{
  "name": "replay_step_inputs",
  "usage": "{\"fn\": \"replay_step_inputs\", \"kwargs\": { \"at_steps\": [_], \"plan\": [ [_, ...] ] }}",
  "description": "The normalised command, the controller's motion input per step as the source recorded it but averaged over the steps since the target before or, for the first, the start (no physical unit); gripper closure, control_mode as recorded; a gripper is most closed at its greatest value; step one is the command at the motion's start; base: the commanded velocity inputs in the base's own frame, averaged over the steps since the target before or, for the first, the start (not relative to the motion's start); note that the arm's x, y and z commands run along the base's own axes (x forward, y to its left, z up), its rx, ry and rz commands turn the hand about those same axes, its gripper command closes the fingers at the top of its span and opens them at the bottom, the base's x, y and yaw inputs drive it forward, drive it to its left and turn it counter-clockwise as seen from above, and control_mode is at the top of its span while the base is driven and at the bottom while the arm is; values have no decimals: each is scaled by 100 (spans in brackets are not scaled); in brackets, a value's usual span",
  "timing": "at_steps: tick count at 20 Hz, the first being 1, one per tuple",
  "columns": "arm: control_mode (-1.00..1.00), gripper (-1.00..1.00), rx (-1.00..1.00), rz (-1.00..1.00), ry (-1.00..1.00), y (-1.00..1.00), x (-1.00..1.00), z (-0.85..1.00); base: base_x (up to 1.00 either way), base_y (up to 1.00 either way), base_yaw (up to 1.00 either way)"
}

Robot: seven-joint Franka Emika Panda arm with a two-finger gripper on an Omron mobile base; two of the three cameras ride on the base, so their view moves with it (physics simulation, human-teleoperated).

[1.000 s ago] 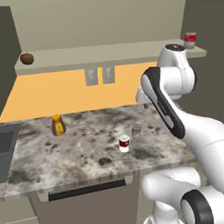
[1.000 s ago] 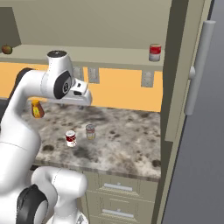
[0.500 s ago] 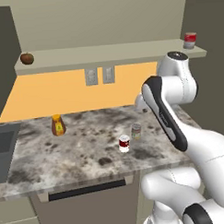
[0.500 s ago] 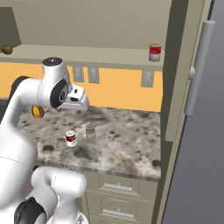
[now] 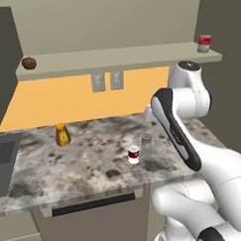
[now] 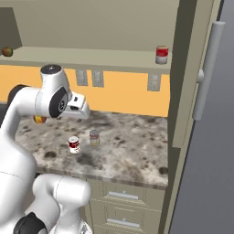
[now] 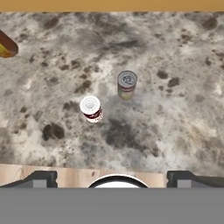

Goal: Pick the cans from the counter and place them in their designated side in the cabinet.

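Two cans stand upright and close together on the speckled counter (image 5: 84, 163). One is the dark red over white can (image 5: 134, 154) (image 6: 73, 144) (image 7: 91, 109). The silver-grey can (image 5: 146, 141) (image 6: 94, 137) (image 7: 127, 84) with a green-and-orange label is just behind it to the right. My gripper (image 7: 112, 178) hangs open well above them and looks down; both cans lie ahead of its fingertips, and nothing is between the jaws. The cabinet's beige shelf board (image 5: 115, 58) (image 6: 91, 55) runs above the counter, and its right-hand side (image 5: 184, 51) is up beside my arm.
A brighter red-and-grey can (image 5: 204, 43) (image 6: 161, 54) stands at the shelf's right end. A brown round fruit (image 5: 28, 62) (image 6: 6, 51) sits at its left end. An orange bottle (image 5: 62, 135) (image 7: 6, 46) stands on the counter's left. A tall beige door with a handle (image 6: 208, 68) borders the right.
My hand has come down a little over the counter, with the elbow swinging along. The jaws stay open. Neither can has moved.
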Motion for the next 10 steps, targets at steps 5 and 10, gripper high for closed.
{"fn": "replay_step_inputs", "kwargs": {
  "at_steps": [5, 10],
  "plan": [
    [-100, -100, 0, 0, 0, 12, -6, -10, 0, 0, 0],
    [-100, -100, 0, 0, 0, 12, -3, -12, 0, 0, 0]
  ]
}}
